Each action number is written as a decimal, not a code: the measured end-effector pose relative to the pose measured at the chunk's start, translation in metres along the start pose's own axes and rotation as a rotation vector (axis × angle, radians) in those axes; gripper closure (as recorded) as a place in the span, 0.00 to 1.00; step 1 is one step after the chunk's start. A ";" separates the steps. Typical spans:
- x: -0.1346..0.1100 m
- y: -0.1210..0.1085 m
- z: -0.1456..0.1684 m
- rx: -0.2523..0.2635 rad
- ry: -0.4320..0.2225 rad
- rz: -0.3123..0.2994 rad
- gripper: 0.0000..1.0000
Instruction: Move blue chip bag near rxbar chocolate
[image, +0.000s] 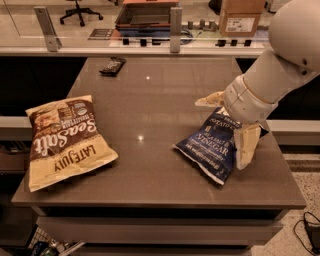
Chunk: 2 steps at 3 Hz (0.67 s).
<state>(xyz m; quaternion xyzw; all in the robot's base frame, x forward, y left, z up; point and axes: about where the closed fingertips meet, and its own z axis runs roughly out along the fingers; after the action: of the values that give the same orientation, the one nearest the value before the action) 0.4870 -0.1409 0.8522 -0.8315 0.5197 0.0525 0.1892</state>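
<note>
The blue chip bag (209, 149) lies flat at the right of the brown table (150, 100), its white lettering facing up. My gripper (227, 125) is open right above the bag's far end. One cream finger (208, 101) points left past the bag's top edge and the other finger (246, 148) hangs down along its right side. The bag's top end is partly hidden under the wrist. The rxbar chocolate (112, 65) is a small dark bar at the table's far left, well away from the bag.
A large tan-and-brown Sea Salt Late July bag (62, 141) lies at the front left of the table. A rail with metal posts (175, 22) runs behind the far edge. The table's right edge is close beside the blue bag.
</note>
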 end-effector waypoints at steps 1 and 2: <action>0.001 0.002 0.003 -0.006 0.006 0.011 0.18; 0.000 0.002 0.003 -0.006 0.008 0.009 0.41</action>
<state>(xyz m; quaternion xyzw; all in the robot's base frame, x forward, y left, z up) 0.4855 -0.1410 0.8487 -0.8298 0.5241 0.0516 0.1846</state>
